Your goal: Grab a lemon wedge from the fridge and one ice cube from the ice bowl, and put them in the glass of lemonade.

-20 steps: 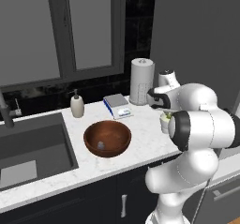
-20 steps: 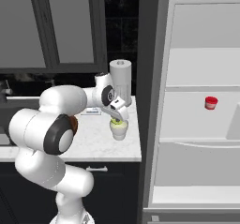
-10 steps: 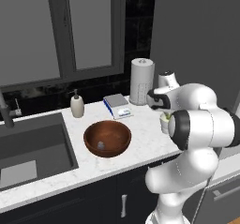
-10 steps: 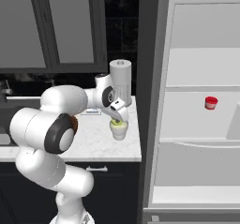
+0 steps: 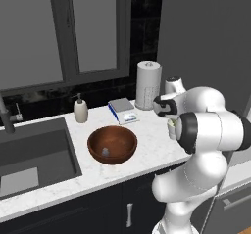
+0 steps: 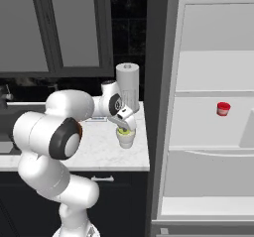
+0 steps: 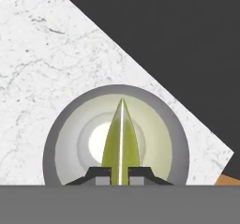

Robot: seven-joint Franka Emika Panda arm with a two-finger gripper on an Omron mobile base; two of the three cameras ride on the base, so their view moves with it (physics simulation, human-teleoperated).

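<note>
So the gripper [image 7: 120, 172] has its jaws pinched tight on the lemon wedge [image 7: 121, 141], right over the glass of lemonade [image 7: 61, 138] on the counter [image 7: 42, 54]. That wedge looks light, slick and squishy; holding its flat sides seems safest.

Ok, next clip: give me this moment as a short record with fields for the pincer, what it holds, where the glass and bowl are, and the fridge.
pincer: shut, directly above the glass of lemonade
held: lemon wedge, pinched between the fingertips, pointing down into the glass
glass: upright on the marble counter, near its corner by the fridge
ice bowl: brown bowl on the counter beside the sink, one ice cube inside
fridge: door open, small red cup on a shelf
step left: wedge not yet released; ice cube not yet fetched
</note>
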